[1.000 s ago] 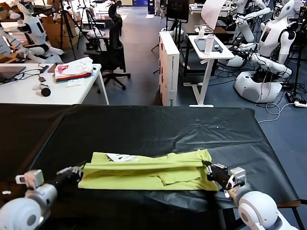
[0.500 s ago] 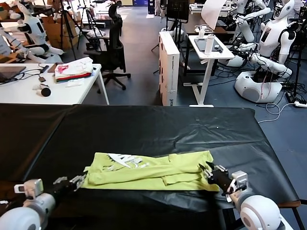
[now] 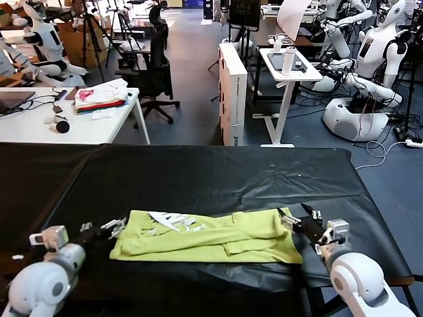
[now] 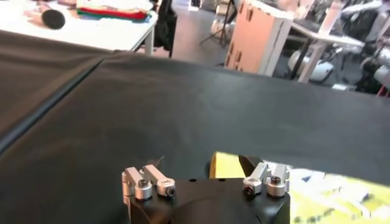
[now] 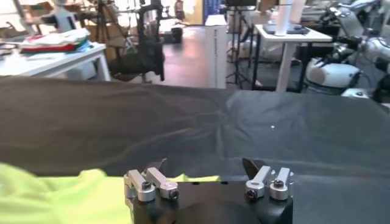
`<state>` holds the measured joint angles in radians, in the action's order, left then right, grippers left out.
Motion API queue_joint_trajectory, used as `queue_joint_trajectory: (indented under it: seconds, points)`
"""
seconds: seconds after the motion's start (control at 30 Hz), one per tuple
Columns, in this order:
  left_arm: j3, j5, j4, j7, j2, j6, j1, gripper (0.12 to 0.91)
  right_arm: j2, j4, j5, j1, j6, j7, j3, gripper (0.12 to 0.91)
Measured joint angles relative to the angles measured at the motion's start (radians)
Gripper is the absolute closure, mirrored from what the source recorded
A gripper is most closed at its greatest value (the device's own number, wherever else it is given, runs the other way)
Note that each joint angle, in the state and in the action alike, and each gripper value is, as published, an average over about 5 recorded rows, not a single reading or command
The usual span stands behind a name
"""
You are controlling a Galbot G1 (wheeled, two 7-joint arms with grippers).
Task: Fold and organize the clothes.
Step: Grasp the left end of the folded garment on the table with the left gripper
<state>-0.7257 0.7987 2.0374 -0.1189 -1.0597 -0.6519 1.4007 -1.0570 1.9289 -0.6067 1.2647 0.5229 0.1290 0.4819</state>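
The clothes are one lime yellow-green T-shirt (image 3: 211, 236), folded into a long band and lying flat on the black table cover (image 3: 198, 175), with white print (image 3: 168, 220) near its left end. My left gripper (image 3: 112, 226) stands open just off the shirt's left end, holding nothing. In the left wrist view the left gripper (image 4: 204, 163) has a corner of the T-shirt (image 4: 223, 165) between its spread fingers, untouched. My right gripper (image 3: 295, 219) is open at the shirt's right end, empty. The right wrist view shows the right gripper (image 5: 205, 165) with the T-shirt (image 5: 55, 196) off to one side.
A white table (image 3: 26, 129) at the back left carries a white-red-pink fabric pile (image 3: 100, 96). Behind the work table stand an office chair (image 3: 157, 63), a white cabinet (image 3: 232, 92), a small desk (image 3: 287, 66) and other robots (image 3: 370, 59).
Both grippers have opened and let go of the shirt's ends, then shifted slightly. The shirt has settled flat on the table.
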Motion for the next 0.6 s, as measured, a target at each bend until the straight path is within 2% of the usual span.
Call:
queue_joint_trajectory:
  seconds: [0.33,0.6]
  points:
    - [0.065,-0.024,-0.088,0.006,-0.023,0.0,-0.078,0.123,-0.047,-0.07,0.024,-0.023,0.001,-0.01,-0.015,0.149]
    - [0.103,-0.045,-0.114,0.016,-0.041,-0.007,-0.088,0.123,-0.053,-0.087,0.034,-0.033,0.0,-0.016,-0.026,0.287]
